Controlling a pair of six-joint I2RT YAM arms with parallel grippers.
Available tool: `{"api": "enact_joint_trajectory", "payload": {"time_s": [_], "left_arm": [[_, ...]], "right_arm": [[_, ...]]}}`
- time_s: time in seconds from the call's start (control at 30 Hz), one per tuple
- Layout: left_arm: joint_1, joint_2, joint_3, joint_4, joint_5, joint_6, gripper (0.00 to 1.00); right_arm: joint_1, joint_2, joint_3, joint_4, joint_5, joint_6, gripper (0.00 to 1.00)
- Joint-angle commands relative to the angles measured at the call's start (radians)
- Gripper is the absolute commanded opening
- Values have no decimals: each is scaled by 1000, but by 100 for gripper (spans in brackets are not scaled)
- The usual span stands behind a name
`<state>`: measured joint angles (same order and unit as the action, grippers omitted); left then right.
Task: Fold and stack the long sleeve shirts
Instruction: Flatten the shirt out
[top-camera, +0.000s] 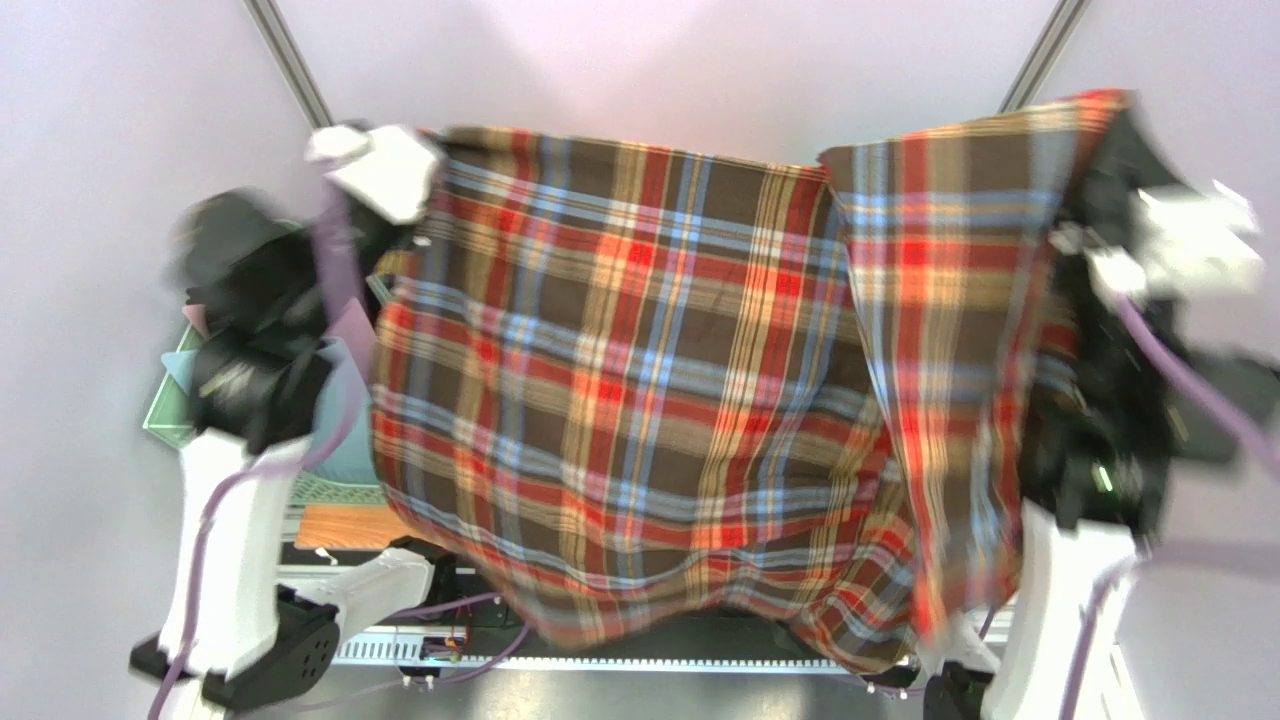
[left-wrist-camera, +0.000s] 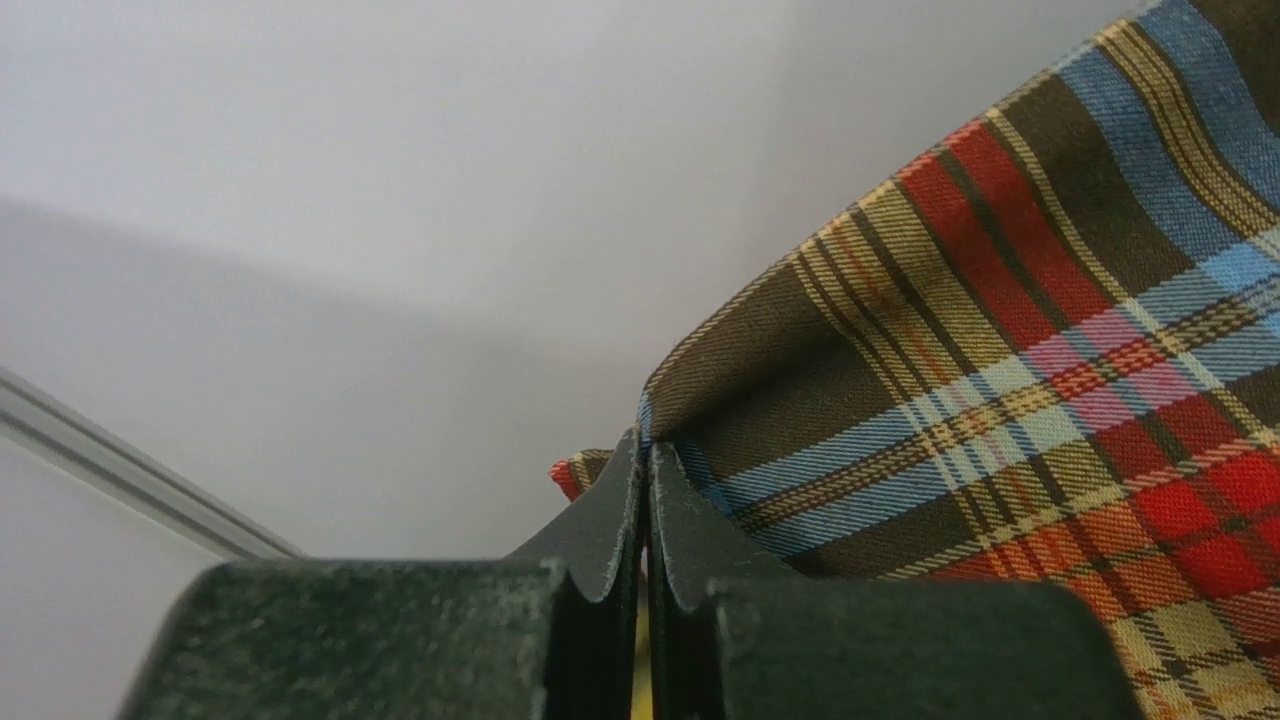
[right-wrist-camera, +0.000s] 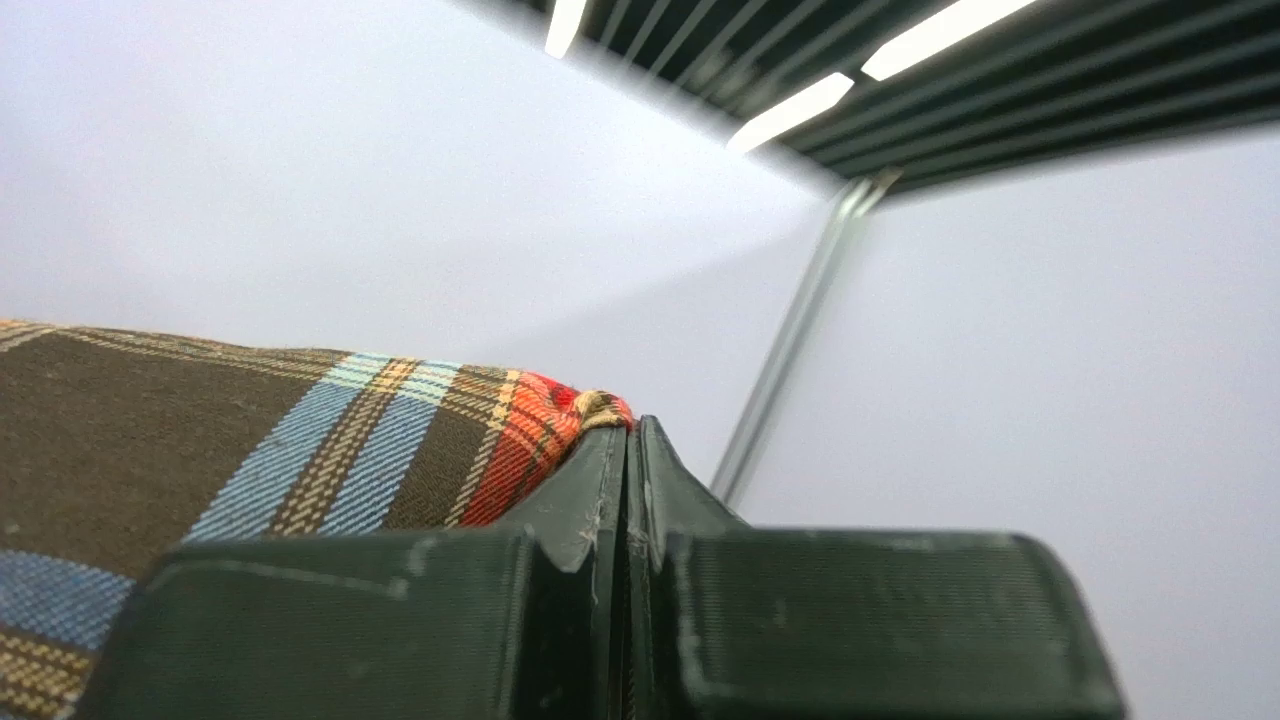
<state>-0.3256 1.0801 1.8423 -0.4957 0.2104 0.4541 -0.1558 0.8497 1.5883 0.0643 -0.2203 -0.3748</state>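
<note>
No writing (labels, numbers, signs) reads anywhere.

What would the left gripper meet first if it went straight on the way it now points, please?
Beyond the plaid shirt pinched by the left gripper, the way looks free as far as the pale wall, whose depth is unclear.

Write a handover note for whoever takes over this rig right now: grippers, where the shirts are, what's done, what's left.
Left gripper: shut on an upper edge of the red plaid shirt.
Right gripper: shut on its opposite upper edge.
Shirt hangs spread in the air between the arms, unfolded; no second shirt in view.
Done: no fold yet.
Left: lay it flat, fold, stack.
</note>
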Motion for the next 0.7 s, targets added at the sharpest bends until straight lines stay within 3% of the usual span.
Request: {"api": "enact_joint_trajectory", "payload": {"time_s": [0.0, 0.23, 0.33, 0.47, 0.67], "left_arm": [[11, 146, -254, 38, -117, 101, 0], [30, 487, -399, 94, -57, 170, 0], [31, 683, -333, 60, -81, 196, 0], [45, 961, -107, -24, -187, 184, 0], [88, 1096, 107, -98, -207, 182, 0]], "right_arm": [[-7, 162, -230, -60, -138, -87, 0], [22, 452, -425, -54, -231, -139, 0], [48, 614, -413, -60, -212, -145, 2], [70, 810, -306, -60, -128, -121, 2], [71, 989, -62, -178, -63, -73, 1]]}}
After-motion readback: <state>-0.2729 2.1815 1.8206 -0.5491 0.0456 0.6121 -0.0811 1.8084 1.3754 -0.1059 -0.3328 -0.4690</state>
